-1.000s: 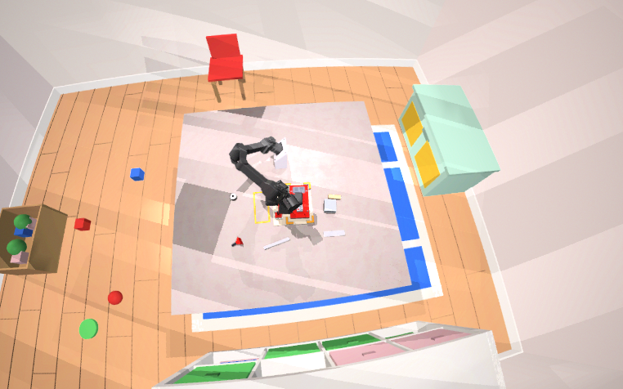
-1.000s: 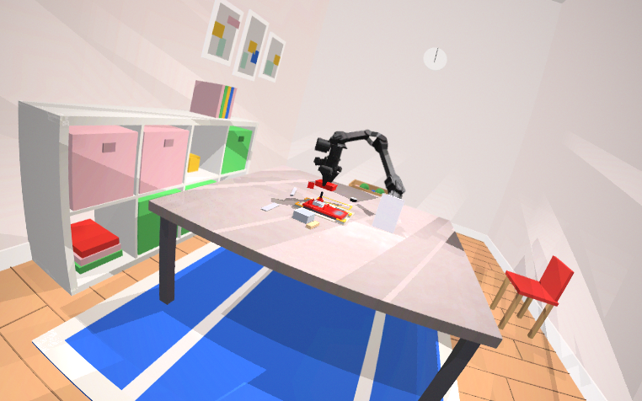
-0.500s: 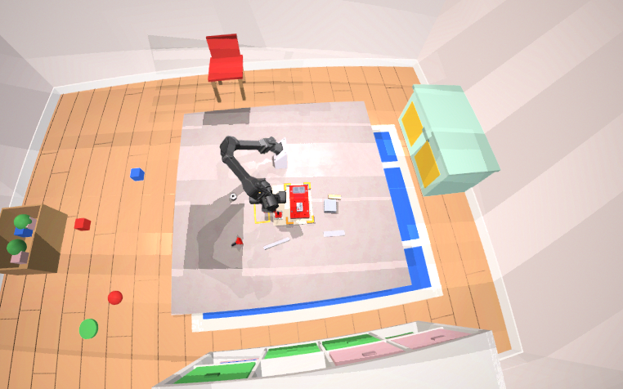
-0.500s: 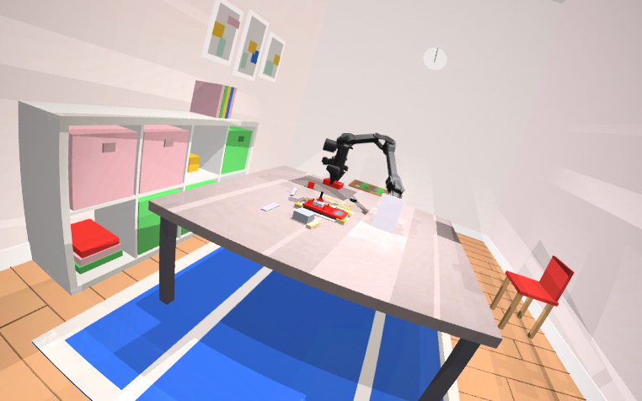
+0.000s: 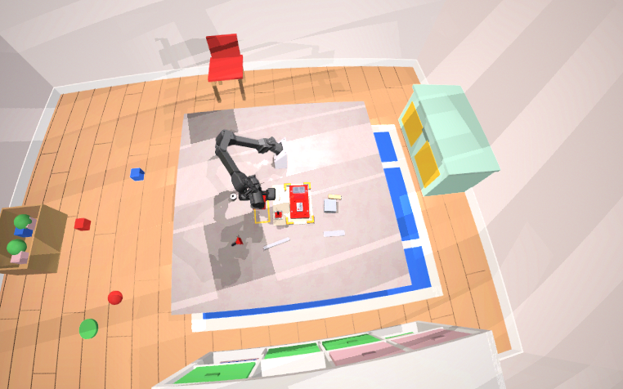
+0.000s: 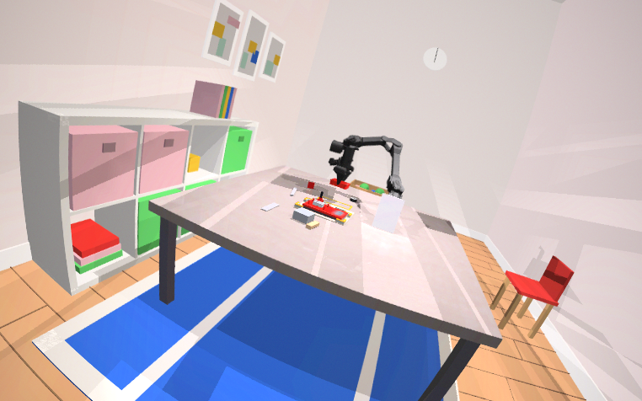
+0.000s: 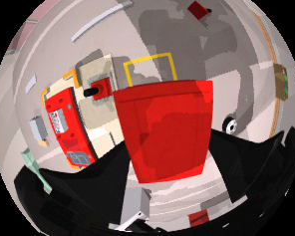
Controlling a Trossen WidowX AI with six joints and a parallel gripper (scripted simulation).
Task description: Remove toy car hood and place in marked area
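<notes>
The tool (image 6: 340,180) is clamped on the red hood (image 7: 163,128), its fingers standing fairly wide across the part, and carries it in the air above the table (image 6: 363,259). In the exterior view the hood (image 6: 339,184) hangs clear of the surface, behind the toy car (image 6: 324,207) and apart from it. From the top view the tool (image 5: 262,195) sits just to the left of the car (image 5: 299,203), above the edge of the small yellow-outlined marked area (image 5: 262,215) that lies beside the car's own yellow-cornered frame. The wrist view shows the hood filling the middle of the picture, with the yellow outline of the marked area (image 7: 148,66) just beyond its far edge and the rest of the red car (image 7: 69,126) off to the left on a beige base. A grey block (image 5: 330,206) and a white strip (image 5: 333,233) lie on the table on the far side of the car, well apart from the tool.
</notes>
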